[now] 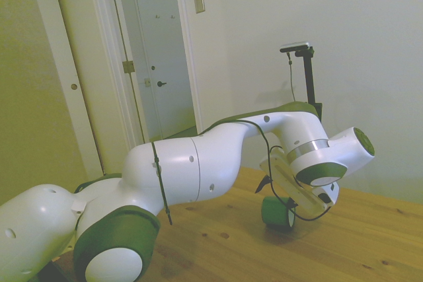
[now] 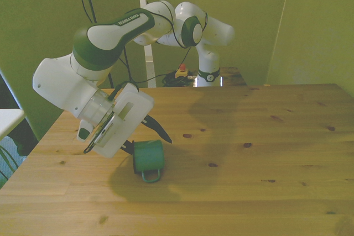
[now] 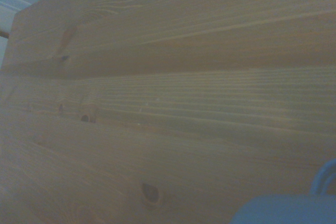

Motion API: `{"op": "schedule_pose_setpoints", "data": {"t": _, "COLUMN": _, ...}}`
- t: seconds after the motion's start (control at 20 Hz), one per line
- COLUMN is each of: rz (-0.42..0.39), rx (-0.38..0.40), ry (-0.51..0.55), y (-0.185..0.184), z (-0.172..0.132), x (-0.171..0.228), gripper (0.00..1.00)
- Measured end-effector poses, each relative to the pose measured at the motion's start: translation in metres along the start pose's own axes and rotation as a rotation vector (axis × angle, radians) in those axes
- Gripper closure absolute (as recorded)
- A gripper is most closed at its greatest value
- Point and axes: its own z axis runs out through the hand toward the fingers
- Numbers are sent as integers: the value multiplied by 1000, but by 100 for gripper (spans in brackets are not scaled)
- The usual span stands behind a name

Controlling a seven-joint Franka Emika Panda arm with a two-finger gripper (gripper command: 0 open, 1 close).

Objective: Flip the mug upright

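Gripper (image 2: 148, 141) tilted low, open — beside mug (image 2: 148, 156)

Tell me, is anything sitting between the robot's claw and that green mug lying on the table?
Nothing visible is in the way. The mug lies on its side on the bare wooden table, handle toward the camera in the front view. The gripper is open right beside it, its dark fingers at the mug's end.

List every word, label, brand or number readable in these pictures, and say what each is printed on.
"FRANKA EMIKA": small white lettering on the green band of the arm's upper link in the front view, only just readable.
The mug: no print visible.
The wall plate beside the door: blank.
Nothing else readable in any view.
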Motion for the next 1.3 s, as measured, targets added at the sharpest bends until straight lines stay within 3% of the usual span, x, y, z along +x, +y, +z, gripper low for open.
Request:
{"op": "schedule_pose_setpoints", "data": {"t": 1.05, "rz": -3, "rx": -7, "ry": -1, "y": -2, "z": -1, "x": -1, "gripper": 100}}
{"op": "schedule_pose_setpoints", "data": {"t": 1.3, "rz": -31, "rx": -21, "ry": 53, "y": -20, "z": -28, "x": -14, "gripper": 100}}
